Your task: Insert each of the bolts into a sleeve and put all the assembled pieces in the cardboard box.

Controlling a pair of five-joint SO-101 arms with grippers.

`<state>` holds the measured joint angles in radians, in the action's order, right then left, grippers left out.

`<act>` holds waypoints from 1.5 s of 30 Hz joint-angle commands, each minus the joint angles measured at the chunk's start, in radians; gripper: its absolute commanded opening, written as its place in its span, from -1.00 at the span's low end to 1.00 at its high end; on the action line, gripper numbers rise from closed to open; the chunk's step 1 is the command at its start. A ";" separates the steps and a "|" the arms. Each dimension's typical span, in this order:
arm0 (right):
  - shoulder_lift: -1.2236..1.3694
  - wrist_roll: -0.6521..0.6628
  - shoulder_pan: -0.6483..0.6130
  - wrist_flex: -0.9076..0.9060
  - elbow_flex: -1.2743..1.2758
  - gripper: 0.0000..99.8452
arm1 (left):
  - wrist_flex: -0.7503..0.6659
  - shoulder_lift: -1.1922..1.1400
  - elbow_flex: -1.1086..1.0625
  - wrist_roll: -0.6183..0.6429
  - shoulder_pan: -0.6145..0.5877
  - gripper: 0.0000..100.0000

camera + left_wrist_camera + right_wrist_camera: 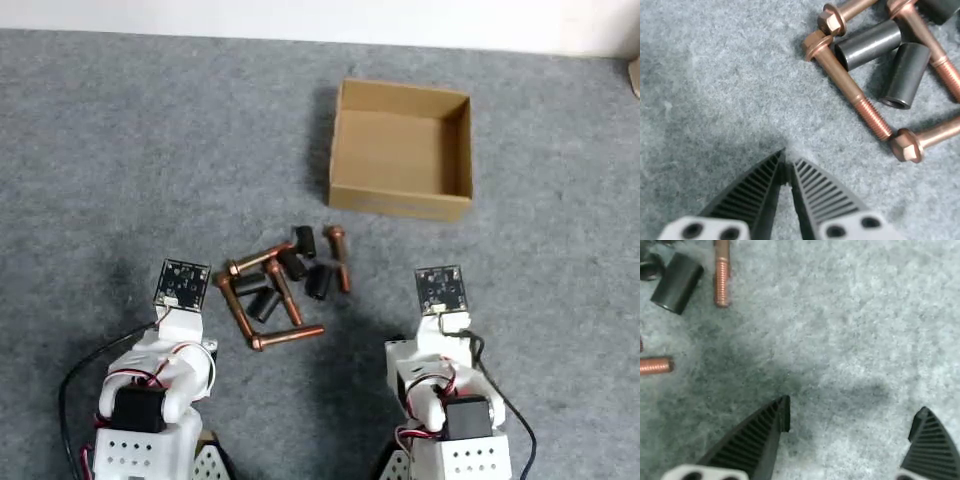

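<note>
With the left gripper [787, 165] pinched closed and the right gripper [855, 412] spread wide, bolts [285, 336] and sleeves [318, 282] lie jumbled mid-carpet [120, 150] before the empty cardboard box [398, 202], so an outlying bolt seems the cleanest first pick.

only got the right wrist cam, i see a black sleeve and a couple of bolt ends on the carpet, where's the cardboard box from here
observer: In the high view the cardboard box stands beyond the pile of bolts and sleeves, on the far side from both arms and nearer your arm's side than the left one's.
operator: ok and what's the other arm got
observer: Nothing. The left gripper is shut with nothing between its fingers, over bare carpet just beside the pile.
</note>
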<state>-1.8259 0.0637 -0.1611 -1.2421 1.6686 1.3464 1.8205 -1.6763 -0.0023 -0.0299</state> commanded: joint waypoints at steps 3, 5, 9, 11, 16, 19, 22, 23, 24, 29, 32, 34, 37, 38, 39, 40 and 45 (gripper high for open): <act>-0.010 -0.006 -0.002 -0.004 0.120 -0.29 | 0.002 -0.002 -0.019 0.000 0.002 -0.99; -0.010 -0.002 0.001 0.002 0.117 -0.29 | 0.003 -0.002 -0.019 -0.003 -0.002 -0.99; -0.010 -0.002 0.104 0.113 0.108 -0.29 | -0.058 0.001 0.036 0.002 -0.008 -0.98; -0.010 -0.006 0.165 0.194 0.071 -0.29 | -0.126 0.001 0.133 0.002 -0.035 -0.98; -0.010 -0.008 0.228 0.278 -0.031 -0.29 | -0.181 0.001 0.354 -0.005 -0.211 -0.98; -0.010 -0.006 0.228 0.278 -0.068 -0.29 | -0.221 -0.001 0.435 0.003 -0.252 -0.99; -0.010 -0.002 0.219 0.282 -0.027 -0.29 | -0.219 -0.002 0.486 -0.014 -0.232 -0.98; -0.010 -0.002 0.219 0.277 -0.016 -0.29 | -0.218 -0.005 0.492 -0.061 -0.226 -0.98; -0.005 -0.002 0.220 0.272 -0.002 -0.29 | -0.218 -0.015 0.495 -0.130 -0.205 -0.99; 0.012 0.046 0.248 0.131 -0.151 -0.29 | -0.193 -0.199 0.542 -0.282 -0.150 -0.99; 0.085 0.094 0.245 0.133 -0.263 -0.29 | -0.192 -0.423 0.670 -0.301 -0.150 -0.99; 0.185 0.094 0.245 0.130 -0.332 -0.29 | -0.169 -0.598 0.788 -0.296 -0.150 -0.99; 0.420 0.083 0.245 0.125 -0.498 -0.29 | -0.098 -0.860 0.980 -0.224 -0.153 -0.99; 0.518 0.064 0.245 0.114 -0.553 -0.29 | -0.081 -0.940 1.038 -0.163 -0.157 -0.99; 0.616 0.041 0.245 0.097 -0.618 -0.29 | -0.066 -1.010 1.092 -0.097 -0.157 -0.99; 0.714 0.017 0.245 0.074 -0.688 -0.29 | -0.054 -1.069 1.139 -0.043 -0.159 -0.99; 1.150 -0.092 0.194 -0.088 -1.010 -0.29 | -0.041 -1.218 1.221 0.097 -0.140 -0.98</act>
<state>-0.9283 0.0115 0.0736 -1.2405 0.8661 1.2988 0.6590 -0.5255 0.0207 -0.2018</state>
